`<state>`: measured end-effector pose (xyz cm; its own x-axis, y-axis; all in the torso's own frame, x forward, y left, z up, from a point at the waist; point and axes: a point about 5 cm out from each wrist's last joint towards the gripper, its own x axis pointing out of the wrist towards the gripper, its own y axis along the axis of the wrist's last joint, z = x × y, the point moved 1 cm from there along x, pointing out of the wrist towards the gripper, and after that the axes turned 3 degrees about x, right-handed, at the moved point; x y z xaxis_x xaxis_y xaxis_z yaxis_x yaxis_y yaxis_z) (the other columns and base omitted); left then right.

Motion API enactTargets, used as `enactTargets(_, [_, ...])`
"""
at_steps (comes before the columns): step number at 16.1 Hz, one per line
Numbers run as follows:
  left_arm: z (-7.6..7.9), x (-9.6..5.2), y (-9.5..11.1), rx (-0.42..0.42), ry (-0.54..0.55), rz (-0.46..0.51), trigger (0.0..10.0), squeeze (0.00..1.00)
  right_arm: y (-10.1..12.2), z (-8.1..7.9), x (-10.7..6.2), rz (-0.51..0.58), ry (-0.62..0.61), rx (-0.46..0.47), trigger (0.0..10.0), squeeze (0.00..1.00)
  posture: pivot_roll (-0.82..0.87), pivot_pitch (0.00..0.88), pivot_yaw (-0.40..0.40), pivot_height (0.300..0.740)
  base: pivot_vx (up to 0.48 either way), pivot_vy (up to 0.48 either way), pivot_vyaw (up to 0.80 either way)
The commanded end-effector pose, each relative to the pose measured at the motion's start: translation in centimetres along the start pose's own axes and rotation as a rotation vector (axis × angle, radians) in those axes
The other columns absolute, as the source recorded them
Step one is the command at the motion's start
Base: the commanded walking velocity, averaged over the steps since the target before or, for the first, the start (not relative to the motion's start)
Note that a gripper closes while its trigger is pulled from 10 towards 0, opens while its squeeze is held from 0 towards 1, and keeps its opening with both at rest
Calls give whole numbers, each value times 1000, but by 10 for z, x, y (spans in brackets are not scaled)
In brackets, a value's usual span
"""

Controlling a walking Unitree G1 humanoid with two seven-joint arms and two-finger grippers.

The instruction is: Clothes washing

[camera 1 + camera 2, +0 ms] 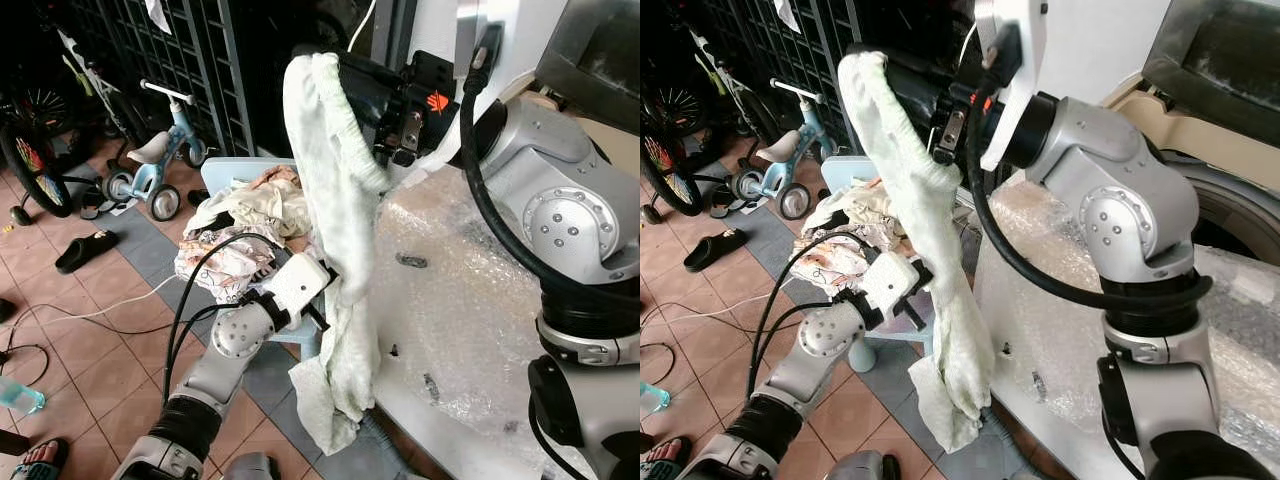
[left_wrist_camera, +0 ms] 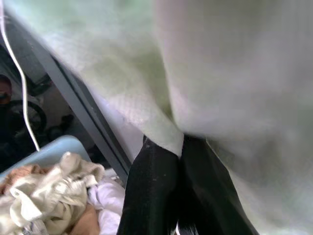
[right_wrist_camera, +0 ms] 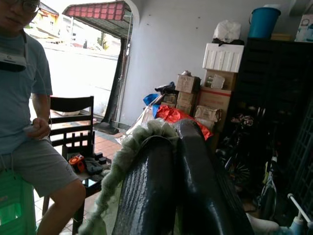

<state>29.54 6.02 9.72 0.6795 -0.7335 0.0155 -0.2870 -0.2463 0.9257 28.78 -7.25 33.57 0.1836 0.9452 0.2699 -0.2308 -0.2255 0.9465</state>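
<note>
Pale green towel (image 1: 335, 200) lifted, not yet in the machine.

Nearest you, the left pincer (image 1: 318, 300) pinches one towel low down, beside the one laundry chair (image 1: 225, 170); the right pincer (image 1: 895, 75) carries its top draped over clenched fingers. The chair's heap of clothes (image 1: 245, 215) remains; you've moved one piece, and I judge the loading barely begun.
</note>
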Motion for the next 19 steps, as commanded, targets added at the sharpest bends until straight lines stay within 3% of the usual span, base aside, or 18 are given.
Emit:
enactTargets(1, [-9,-3,8,6,37,35,0,0,-3,2,-5,-11,-14,-2,0,0,-70,0,43,740,0,0,0])
enactTargets(6, [-22,-12,24,-2,114,89,0,0,-33,19,-27,-86,-138,52,0,0,-53,0,48,740,0,0,0])
enactTargets(7, [-31,-18,39,-3,150,129,0,0,-59,32,-45,-173,-236,60,510,0,-51,0,50,740,0,0,0])
enactTargets(8, [-37,-21,52,4,170,161,0,0,-80,44,-63,-261,-348,44,3608,0,-38,0,51,740,0,0,0])
enactTargets(9, [-39,-22,55,8,174,168,0,0,-86,48,-68,-287,-384,43,3608,0,-34,0,51,740,0,0,0])
enactTargets(10, [-41,-23,59,11,178,175,0,0,-91,52,-73,-309,-413,45,8118,0,-31,0,51,740,0,0,0])
enactTargets(11, [-42,-24,63,15,181,182,0,0,-98,56,-79,-339,-452,35,10000,0,-30,0,51,740,0,0,0])
enactTargets(12, [-44,-26,66,20,181,186,0,0,-107,63,-88,-395,-526,2,10000,0,-27,0,52,740,0,0,0])
enactTargets(13, [-45,-28,70,23,180,188,0,0,-115,69,-98,-437,-593,-22,10000,592,-22,0,53,740,0,0,0])
enactTargets(14, [-47,-32,73,26,181,181,0,0,-132,67,-109,-468,-632,-14,10000,1000,-7,0,51,740,0,0,0])
enactTargets(16, [-48,-33,74,25,186,176,0,0,-136,64,-110,-469,-621,-6,10000,1000,-7,0,51,740,0,0,0])
enactTargets(19, [-53,-36,81,-7,224,175,0,0,-157,40,-110,-449,-530,84,10000,1000,4,0,56,740,0,0,0])
